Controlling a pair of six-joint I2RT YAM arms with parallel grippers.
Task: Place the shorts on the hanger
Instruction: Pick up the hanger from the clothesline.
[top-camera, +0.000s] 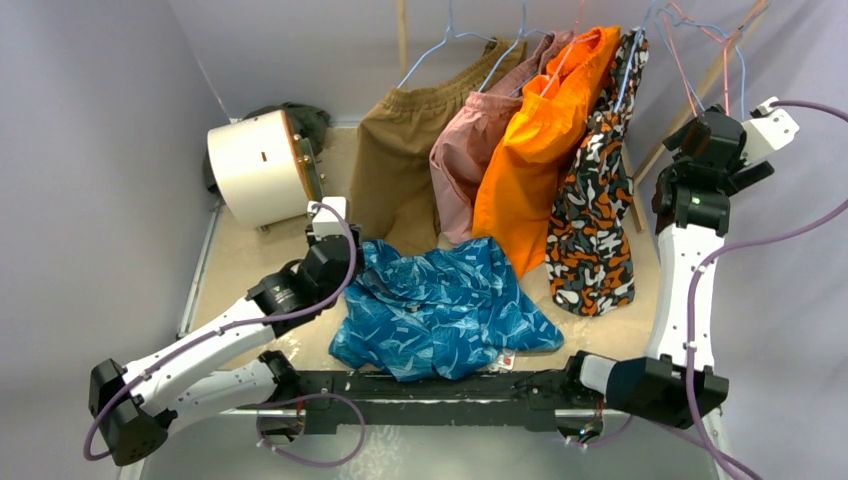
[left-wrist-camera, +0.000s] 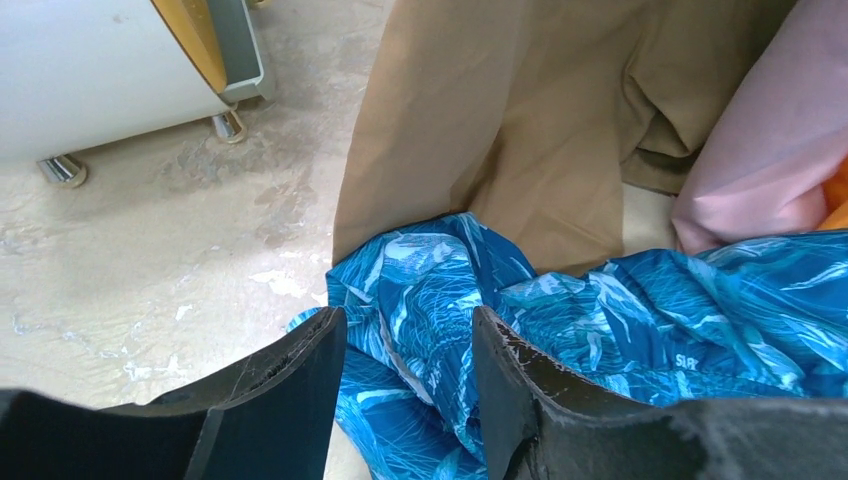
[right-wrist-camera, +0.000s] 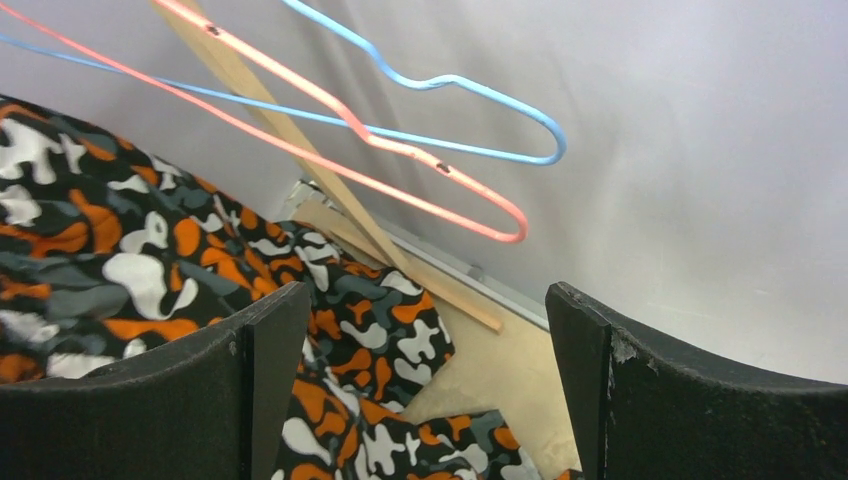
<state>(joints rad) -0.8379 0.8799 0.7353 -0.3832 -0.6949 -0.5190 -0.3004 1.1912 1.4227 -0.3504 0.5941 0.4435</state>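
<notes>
**Two jobs open at once: shorts on the bench, hanger not yet taken**

The shorts (top-camera: 440, 310) lie crumpled on the bench (top-camera: 250, 265), near the middle of its near edge and below the row of hung garments along the far edge. The left tool (left-wrist-camera: 408, 322) is down at their left side. Its jaws stand about half apart with a ridge of blue cloth between them, and I cannot tell whether that cloth is pinched or only straddled.

The right tool (right-wrist-camera: 425, 292) is raised at the far right corner, its jaws fully spread and holding nothing. It faces the hanger (right-wrist-camera: 440, 167), which hangs free just beside a light blue hanger (right-wrist-camera: 480, 85) and above the camouflage shorts (right-wrist-camera: 120, 240).

The step in hand looks like the pick-up, well before any hanging. Next, the right tool needs to reach forward and close on the pink-red wire alone, keeping clear of the blue one. The left needs a firm hold near the waistband.
</notes>
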